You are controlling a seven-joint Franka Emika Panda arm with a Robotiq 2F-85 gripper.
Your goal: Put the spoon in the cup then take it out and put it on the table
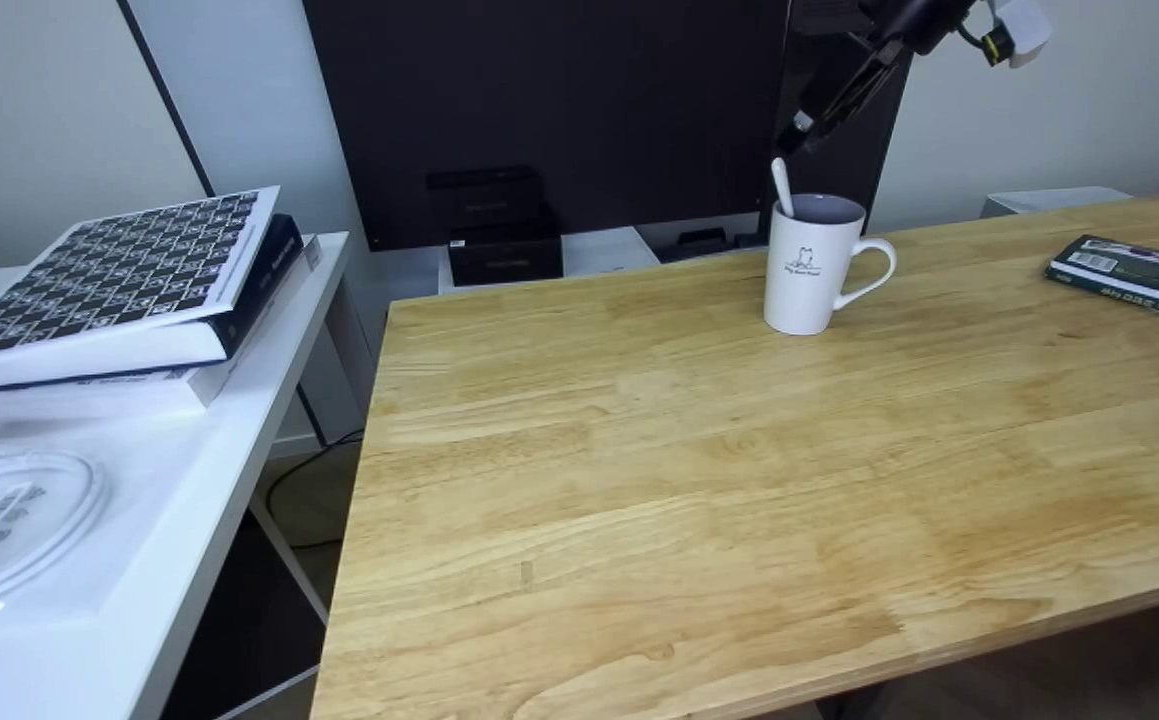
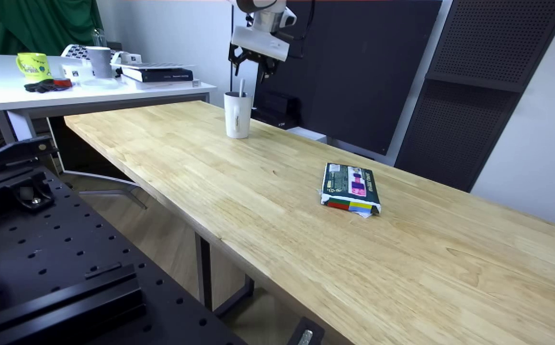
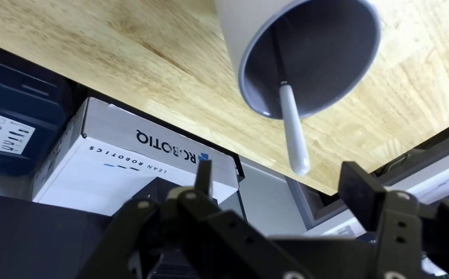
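Wrist view, left to right: claw [image 3: 278, 174] is gaping wide, gripping nothing; spoon [image 3: 292, 124] is leaning inside the cup [image 3: 325, 58], just below the claw. Risks: any off-centre approach would be knocking the spoon, tipping the cup; pinching too near its tip would be inviting slippage.

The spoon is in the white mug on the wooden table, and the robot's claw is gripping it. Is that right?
Not quite: the gripper is not gripping the spoon. The wrist view shows its fingers apart, neither touching the spoon. The rest is right: the spoon is in the white mug on the wooden table.
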